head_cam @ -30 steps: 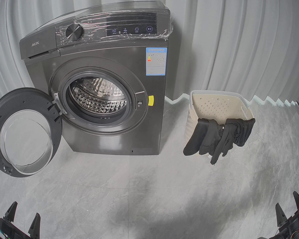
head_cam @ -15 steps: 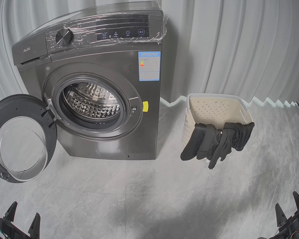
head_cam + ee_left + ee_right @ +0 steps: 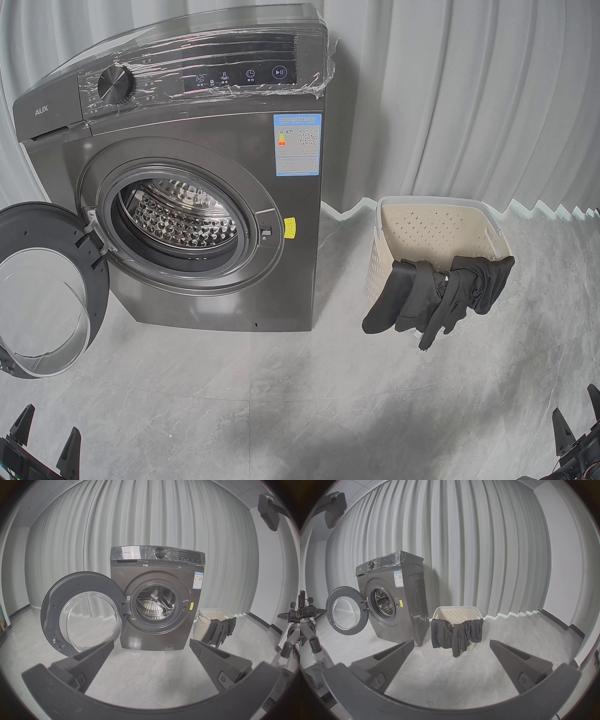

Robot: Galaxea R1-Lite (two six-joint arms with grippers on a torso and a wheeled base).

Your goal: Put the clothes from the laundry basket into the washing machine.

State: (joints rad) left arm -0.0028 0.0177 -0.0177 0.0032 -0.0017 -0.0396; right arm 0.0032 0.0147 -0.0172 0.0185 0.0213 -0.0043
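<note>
A grey front-loading washing machine stands on the left with its round door swung wide open and a bare steel drum inside. To its right sits a cream laundry basket with black clothes draped over its near rim. My left gripper is low at the near left, open and holding nothing. My right gripper is low at the near right, also open. Both are far from the basket. The left wrist view faces the washing machine; the right wrist view faces the black clothes.
Pale pleated curtains hang behind the machine and basket. Grey marble-look floor stretches open between me and both. The open door juts out to the left of the machine.
The whole head view has shifted: machine and basket sit lower and slightly left in the picture, so the camera has moved. Both grippers have moved a little too, still open.
</note>
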